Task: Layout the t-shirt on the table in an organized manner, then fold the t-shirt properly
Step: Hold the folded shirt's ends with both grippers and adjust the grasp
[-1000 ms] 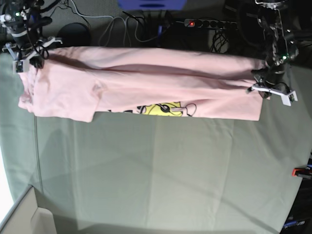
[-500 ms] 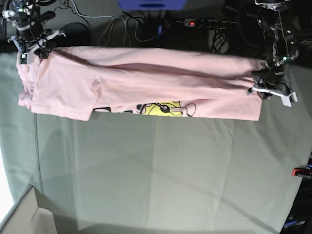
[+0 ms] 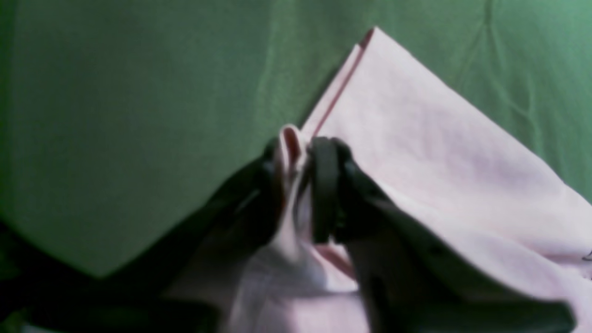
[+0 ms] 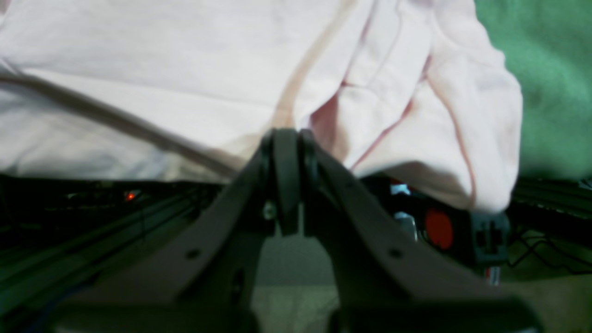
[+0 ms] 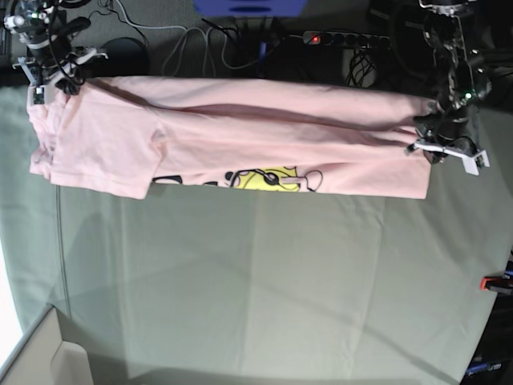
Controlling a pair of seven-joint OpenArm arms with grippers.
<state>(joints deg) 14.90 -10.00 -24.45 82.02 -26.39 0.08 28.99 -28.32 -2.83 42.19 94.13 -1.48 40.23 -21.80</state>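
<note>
A: Is your shirt [image 5: 240, 136] flat yet?
B: No, it's bunched in a long strip at the far edge of the tabletop [image 5: 264, 281]. Your right hand [image 4: 286, 138] pinches one end; your left hand [image 3: 300, 152], narrowly parted, has cloth between. No folding yet

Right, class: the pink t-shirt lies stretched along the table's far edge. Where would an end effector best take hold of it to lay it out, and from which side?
Probably the free near hem of the t-shirt, at its two lower corners, coming from the near side. That edge lies loose on the table, with open cloth in front of it.
</note>
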